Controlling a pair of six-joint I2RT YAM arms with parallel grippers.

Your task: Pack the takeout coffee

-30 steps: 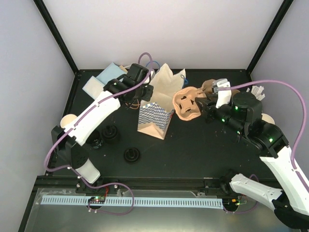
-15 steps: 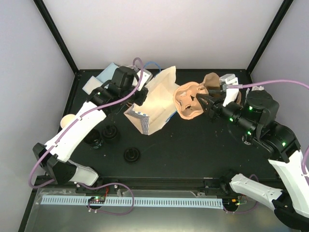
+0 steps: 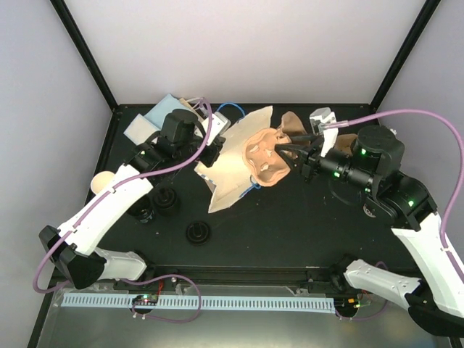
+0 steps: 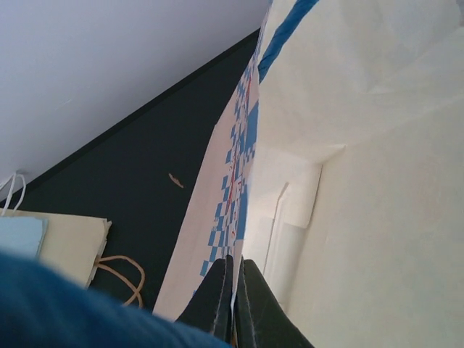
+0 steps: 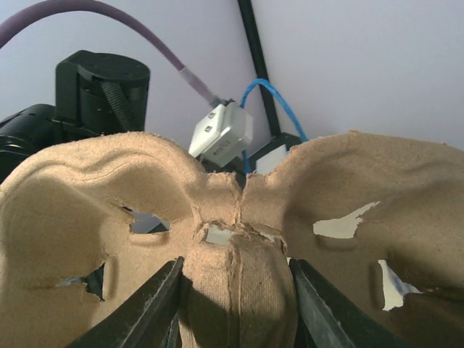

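Observation:
The brown pulp cup tray (image 3: pixel 262 156) hangs in the air at the mouth of the paper bag (image 3: pixel 230 172). My right gripper (image 3: pixel 291 153) is shut on the tray's middle ridge. In the right wrist view the tray (image 5: pixel 94 188) fills the frame, with my right gripper (image 5: pixel 235 293) clamping its central hump. The bag is tipped over, its pale inside facing right. My left gripper (image 3: pixel 206 155) is shut on its rim. In the left wrist view my left gripper (image 4: pixel 235 268) pinches the checked bag wall (image 4: pixel 232 181). Black lids (image 3: pixel 197 232) (image 3: pixel 165 200) lie on the table. The tan piece behind the tray is its other half.
A cream cup (image 3: pixel 101 180) sits at the left table edge by the left arm. A light-blue and white flat stack (image 3: pixel 148 120) lies in the back left corner. A beige bag with string handles (image 4: pixel 69 246) lies beside it. Cage posts rise at both back corners.
The left gripper has tipped the bag from upright onto its side, mouth to the right. The right gripper has carried the tray leftward up to that mouth.

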